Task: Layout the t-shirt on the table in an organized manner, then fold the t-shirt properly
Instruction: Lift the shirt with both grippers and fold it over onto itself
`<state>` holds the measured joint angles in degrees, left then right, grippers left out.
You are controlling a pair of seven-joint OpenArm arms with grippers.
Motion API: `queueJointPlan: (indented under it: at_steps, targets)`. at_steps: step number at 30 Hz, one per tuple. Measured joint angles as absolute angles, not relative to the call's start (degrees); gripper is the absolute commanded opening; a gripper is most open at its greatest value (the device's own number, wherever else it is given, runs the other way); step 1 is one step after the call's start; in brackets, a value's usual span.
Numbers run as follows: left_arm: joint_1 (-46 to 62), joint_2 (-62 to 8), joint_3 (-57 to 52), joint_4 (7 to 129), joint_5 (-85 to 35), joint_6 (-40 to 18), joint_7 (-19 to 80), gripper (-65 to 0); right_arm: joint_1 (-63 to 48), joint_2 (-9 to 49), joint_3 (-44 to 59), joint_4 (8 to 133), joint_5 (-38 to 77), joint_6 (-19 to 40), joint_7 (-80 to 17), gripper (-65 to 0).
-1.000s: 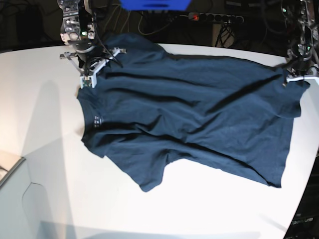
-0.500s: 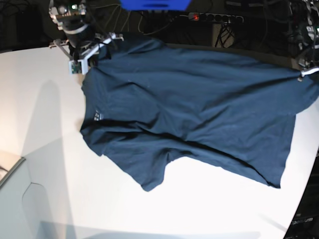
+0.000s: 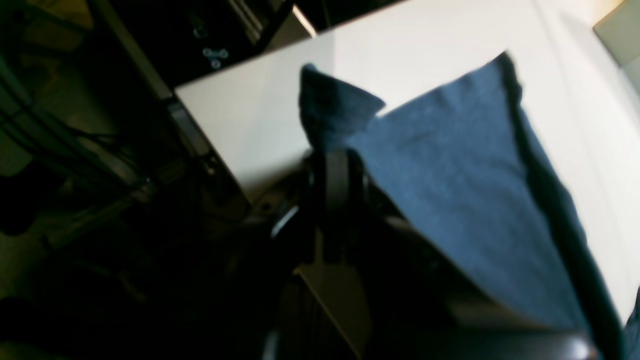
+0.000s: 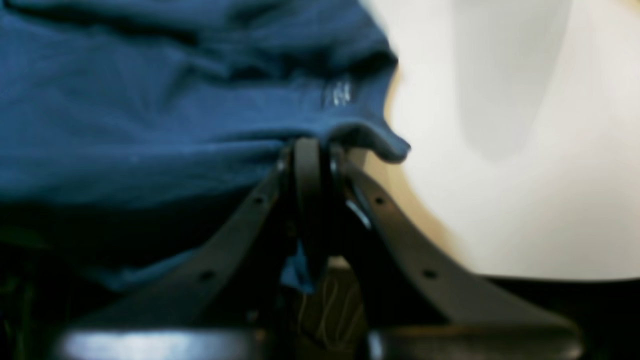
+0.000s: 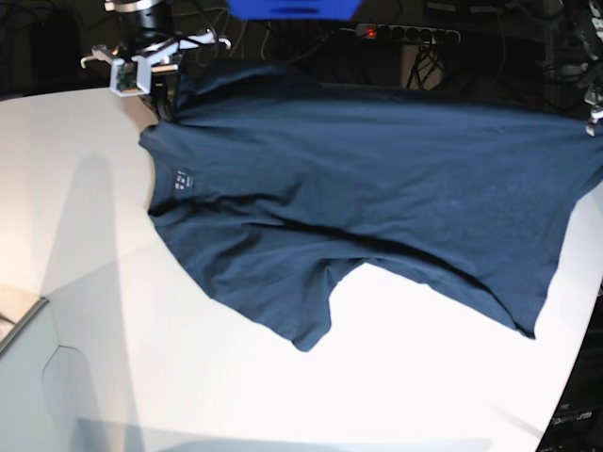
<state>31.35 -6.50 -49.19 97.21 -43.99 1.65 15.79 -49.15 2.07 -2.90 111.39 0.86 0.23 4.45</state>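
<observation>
The dark navy t-shirt [image 5: 377,188] is stretched sideways over the white table [image 5: 405,377], its far edge lifted and its near part resting on the tabletop. The pale neck label [image 5: 179,179] shows at the left. In the base view my right gripper [image 5: 160,89] is shut on the shirt's far left corner near the collar. The right wrist view shows that gripper [image 4: 310,150] pinching the shirt [image 4: 150,115] just below the label [image 4: 340,92]. My left gripper [image 5: 595,118] is at the right edge. Its wrist view shows it [image 3: 335,165] shut on a bunched corner of the shirt [image 3: 450,175].
A power strip [image 5: 405,33] and cables lie behind the table's far edge, below a blue object [image 5: 292,8]. A grey box corner [image 5: 19,325] sits at the near left. The left gripper hangs just past the table's edge [image 3: 210,125], over dark floor.
Both grippers rose and pulled back toward the far edge. The shirt's far edge lifted, the cloth drew tauter with fewer wrinkles, and the near sleeve slid a little.
</observation>
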Motion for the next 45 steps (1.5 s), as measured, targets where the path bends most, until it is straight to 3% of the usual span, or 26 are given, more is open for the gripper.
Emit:
queueJointPlan:
  at_steps: [11,20,26,34,45]
  targets:
    - [25.85,-5.23,-52.62,107.18,-43.92,-0.84,15.29,-65.0,-50.06,2.04,-2.9,111.55,0.69,0.21,19.9,-65.0]
    - [11.73,-7.81,-51.48,109.49,-43.44,-0.27,16.78,-65.0,-41.58,2.04,-1.72,113.8,0.34,0.21,24.05,-65.0]
    - [-0.47,-11.11,-50.28,109.27,-43.68,-0.73,24.6,-65.0,-30.96,0.14,0.54,114.45,0.47,0.23,24.23,-65.0]
    - [-12.88,-16.53,-47.66,109.91,-43.46,-0.16,25.41,-65.0,-15.35,-3.38,0.69,114.5,0.49,0.19,24.67,-65.0]
    - [-19.53,-18.22,-45.65,111.55,-42.92,0.14,25.54,-65.0,0.73,-4.75,1.02,115.98,0.49,0.19,24.71,-65.0]
